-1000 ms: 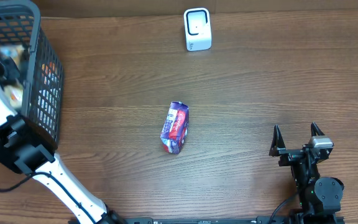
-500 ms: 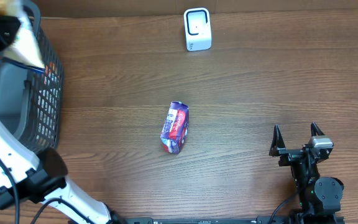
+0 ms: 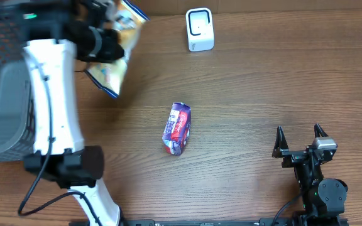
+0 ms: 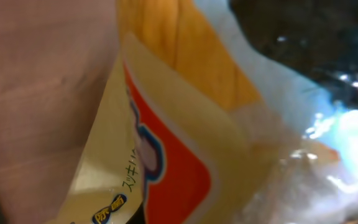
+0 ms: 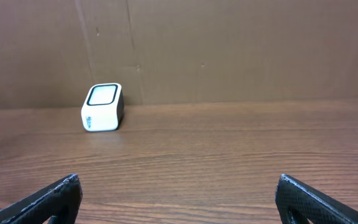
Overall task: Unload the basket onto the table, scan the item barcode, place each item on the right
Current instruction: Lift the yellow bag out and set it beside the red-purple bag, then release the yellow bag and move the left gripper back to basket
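Overhead, the right fingers (image 3: 279,141) sit at the near right of the bench (image 3: 263,81), spread wide with nothing between them. Farther in, a purple packet (image 3: 177,129) lies near the middle of the bench, well apart from both arms. Beyond it to the left, the left fingers (image 3: 105,45) are clamped on a yellow and orange snack bag (image 3: 113,74), which hangs tilted just beside the wire basket (image 3: 5,94). At the far edge stands the white scanner (image 3: 200,29), apart from the bag. The bag's wrapper fills the left wrist view.
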`<state>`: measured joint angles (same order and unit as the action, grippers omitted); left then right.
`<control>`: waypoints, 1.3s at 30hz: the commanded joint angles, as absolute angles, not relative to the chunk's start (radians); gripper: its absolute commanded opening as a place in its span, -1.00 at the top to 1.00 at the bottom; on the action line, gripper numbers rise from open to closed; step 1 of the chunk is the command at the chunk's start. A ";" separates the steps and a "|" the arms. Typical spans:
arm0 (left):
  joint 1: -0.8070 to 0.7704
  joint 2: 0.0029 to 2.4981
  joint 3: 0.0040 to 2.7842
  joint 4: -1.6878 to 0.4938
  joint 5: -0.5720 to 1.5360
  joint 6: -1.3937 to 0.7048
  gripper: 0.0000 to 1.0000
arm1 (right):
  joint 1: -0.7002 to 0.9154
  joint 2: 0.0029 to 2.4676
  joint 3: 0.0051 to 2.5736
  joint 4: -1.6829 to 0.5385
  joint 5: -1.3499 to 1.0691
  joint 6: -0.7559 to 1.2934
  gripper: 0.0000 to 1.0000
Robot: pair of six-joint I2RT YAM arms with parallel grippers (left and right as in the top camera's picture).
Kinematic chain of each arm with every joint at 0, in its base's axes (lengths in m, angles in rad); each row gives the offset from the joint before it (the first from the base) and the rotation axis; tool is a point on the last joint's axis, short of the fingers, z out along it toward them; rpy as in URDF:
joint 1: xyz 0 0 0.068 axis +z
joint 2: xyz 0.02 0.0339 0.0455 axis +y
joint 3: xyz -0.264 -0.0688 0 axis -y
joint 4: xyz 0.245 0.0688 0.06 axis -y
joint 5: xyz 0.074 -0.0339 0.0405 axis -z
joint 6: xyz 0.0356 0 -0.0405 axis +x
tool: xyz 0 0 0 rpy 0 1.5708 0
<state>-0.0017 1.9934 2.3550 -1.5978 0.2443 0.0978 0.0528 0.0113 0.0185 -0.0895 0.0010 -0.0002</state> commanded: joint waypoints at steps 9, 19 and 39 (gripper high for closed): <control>-0.192 1.991 1.711 -1.291 -0.111 -0.119 0.91 | 0.050 0.004 0.008 -0.084 0.007 -0.005 -1.00; -0.328 1.991 1.353 -0.981 -0.078 -0.266 0.91 | 0.050 0.004 0.008 -0.084 0.007 -0.005 -1.00; -0.075 1.637 2.080 -1.379 -0.183 -0.183 -1.00 | 0.050 0.004 0.008 -0.084 0.007 -0.005 -1.00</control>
